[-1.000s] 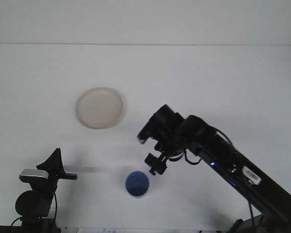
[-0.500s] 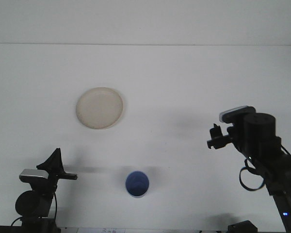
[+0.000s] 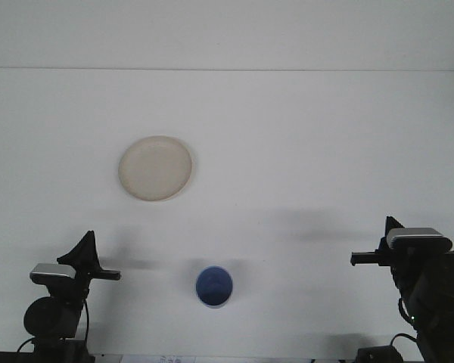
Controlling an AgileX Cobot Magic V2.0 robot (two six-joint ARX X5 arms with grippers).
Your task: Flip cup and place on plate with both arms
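Note:
A blue cup (image 3: pixel 214 286) stands upright on the white table near the front edge, its mouth facing up. A cream round plate (image 3: pixel 156 168) lies farther back and to the left, with nothing on it. My left gripper (image 3: pixel 106 274) rests at the front left corner, well left of the cup and pointing toward the back of the table. At the front right my right gripper (image 3: pixel 365 258) is pulled back, far to the right of the cup and pointing toward the back of the table. Neither gripper touches the cup or the plate.
The white table (image 3: pixel 303 136) runs back to a pale wall. Both arm bases sit low at the front corners. Only the cup and plate lie on the surface.
My right arm has pulled away from just above the cup and swung back to the front right corner. The cup, the plate and the left arm stayed where they were.

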